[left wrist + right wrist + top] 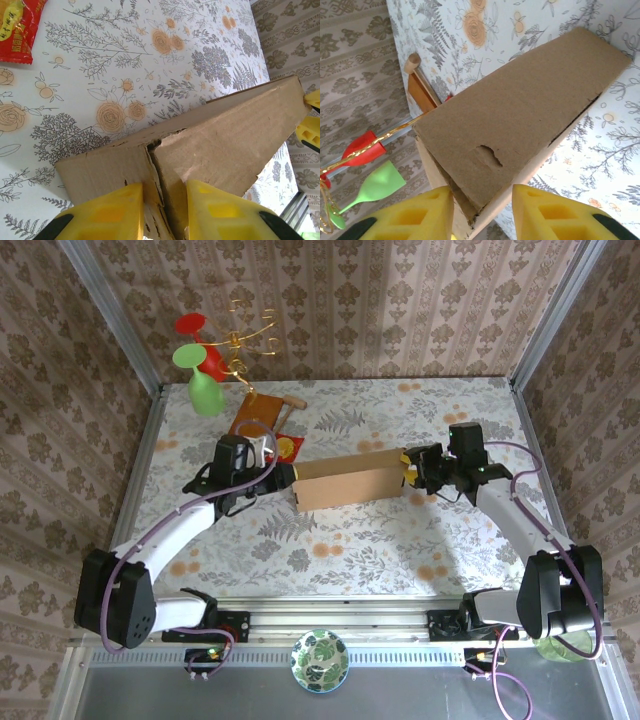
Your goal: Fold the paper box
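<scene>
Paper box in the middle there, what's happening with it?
Each arm is at one end of the paper box. The left gripper is part open around the ragged corner at its left end; the right gripper straddles the right end, and its grip is unclear. The box is folded into a long flat shape, with its right end open.
</scene>
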`<action>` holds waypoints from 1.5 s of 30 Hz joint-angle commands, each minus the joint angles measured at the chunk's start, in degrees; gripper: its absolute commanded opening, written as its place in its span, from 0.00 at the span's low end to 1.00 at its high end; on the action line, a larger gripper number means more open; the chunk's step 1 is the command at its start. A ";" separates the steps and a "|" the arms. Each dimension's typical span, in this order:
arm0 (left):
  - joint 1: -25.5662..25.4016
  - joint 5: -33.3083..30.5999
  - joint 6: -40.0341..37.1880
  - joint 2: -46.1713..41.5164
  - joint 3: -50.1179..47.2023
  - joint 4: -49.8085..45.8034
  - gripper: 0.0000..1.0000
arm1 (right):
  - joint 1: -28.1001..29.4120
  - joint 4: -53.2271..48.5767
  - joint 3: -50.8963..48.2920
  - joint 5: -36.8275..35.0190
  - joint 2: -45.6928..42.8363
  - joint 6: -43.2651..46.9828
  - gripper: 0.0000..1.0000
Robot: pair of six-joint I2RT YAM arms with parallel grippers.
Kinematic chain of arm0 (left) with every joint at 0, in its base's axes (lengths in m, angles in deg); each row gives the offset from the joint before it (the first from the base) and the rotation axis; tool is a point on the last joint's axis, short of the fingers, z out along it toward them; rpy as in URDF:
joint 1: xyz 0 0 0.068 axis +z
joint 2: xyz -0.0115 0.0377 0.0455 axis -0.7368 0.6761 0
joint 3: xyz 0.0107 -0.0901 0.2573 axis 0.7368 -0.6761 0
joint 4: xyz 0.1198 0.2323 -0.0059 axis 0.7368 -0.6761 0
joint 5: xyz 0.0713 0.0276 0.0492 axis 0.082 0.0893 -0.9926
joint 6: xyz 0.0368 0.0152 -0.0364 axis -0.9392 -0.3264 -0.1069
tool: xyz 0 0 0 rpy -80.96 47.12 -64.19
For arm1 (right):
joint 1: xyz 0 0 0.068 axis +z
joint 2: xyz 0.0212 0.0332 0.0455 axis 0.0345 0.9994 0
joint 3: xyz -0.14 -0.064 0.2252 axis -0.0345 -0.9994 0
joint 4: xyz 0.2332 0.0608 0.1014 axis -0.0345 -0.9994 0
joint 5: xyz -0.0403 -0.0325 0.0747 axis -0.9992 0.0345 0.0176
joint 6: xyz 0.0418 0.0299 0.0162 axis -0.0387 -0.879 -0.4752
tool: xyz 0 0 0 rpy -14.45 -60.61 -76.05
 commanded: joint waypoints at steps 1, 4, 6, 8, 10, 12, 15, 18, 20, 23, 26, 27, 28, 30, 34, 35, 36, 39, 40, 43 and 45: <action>-0.61 -2.49 -1.63 2.28 -0.33 -9.06 0.26 | -0.58 -9.91 2.04 -3.47 -0.19 4.33 0.45; -0.61 -2.47 -1.67 2.37 0.00 -8.73 0.26 | -0.66 -10.44 3.11 -4.18 -2.06 6.41 0.53; -2.52 -2.49 -1.74 2.28 0.00 -8.40 0.26 | -0.73 -11.20 3.73 -4.87 -3.40 7.70 0.55; -3.37 -2.78 -2.63 1.66 -0.18 -7.31 0.26 | -0.92 -11.97 4.16 -5.87 -4.99 9.50 0.56; -4.69 -3.79 -4.00 0.36 -0.68 -6.01 0.26 | -1.31 -12.33 3.97 -6.04 -5.94 11.29 0.54; -6.10 -5.41 -5.77 -0.95 -1.30 -5.60 0.26 | -1.76 -13.41 3.57 -5.55 -6.30 12.81 0.48; -8.05 -7.85 -8.66 -3.30 -3.32 -5.62 0.26 | -1.89 -13.79 1.05 -4.18 -7.55 13.70 0.39; -10.17 -8.85 -9.73 -6.43 -7.35 -2.84 0.26 | -1.90 -17.92 -2.19 -3.89 -10.28 15.06 0.35; -11.71 -9.40 -9.60 -8.46 -10.67 -0.73 0.26 | -1.89 -19.75 -4.48 -3.88 -12.68 15.98 0.31; -14.63 -10.70 -8.79 -11.71 -16.21 3.07 0.26 | -1.89 -23.22 -8.83 -4.55 -17.91 17.97 0.30; -17.04 -12.25 -5.24 -14.82 -22.36 7.97 0.27 | -1.90 -25.73 -13.08 -5.29 -23.27 19.23 0.30; -17.46 -12.70 -4.13 -15.45 -23.83 9.38 0.27 | -1.89 -25.61 -14.16 -5.26 -24.45 19.13 0.30; -17.94 -13.17 -2.75 -15.78 -25.43 10.73 0.27 | -1.89 -25.09 -16.61 -5.08 -25.99 18.35 0.32; -18.05 -13.53 -1.19 -15.52 -27.10 13.09 0.28 | -1.89 -22.62 -19.58 -4.51 -26.94 16.82 0.33; -18.01 -13.61 -0.88 -13.55 -25.71 13.53 0.29 | -1.89 -18.81 -20.26 -5.17 -25.01 15.30 0.34; -17.70 -13.71 -0.89 -13.51 -24.68 12.61 0.29 | -1.96 -19.12 -18.62 -5.80 -24.21 16.09 0.36; -17.46 -14.06 -0.88 -13.81 -23.46 11.47 0.30 | -2.04 -20.03 -17.02 -6.50 -23.49 17.29 0.38; -14.28 -15.70 -0.09 -16.25 -19.56 7.13 0.34 | -3.05 -24.45 -8.57 -10.72 -20.78 24.12 0.53; -11.96 -15.76 0.34 -17.39 -18.27 5.91 0.36 | -3.64 -26.76 -4.67 -13.00 -19.79 26.71 0.69; -4.61 -17.01 -0.03 -21.17 -14.06 1.28 0.98 | -4.95 -30.64 4.44 -21.28 -18.70 33.27 1.00; -1.70 -23.93 -0.37 -22.85 -10.71 -3.56 1.00 | -4.97 -31.77 8.86 -29.09 -19.23 36.43 1.00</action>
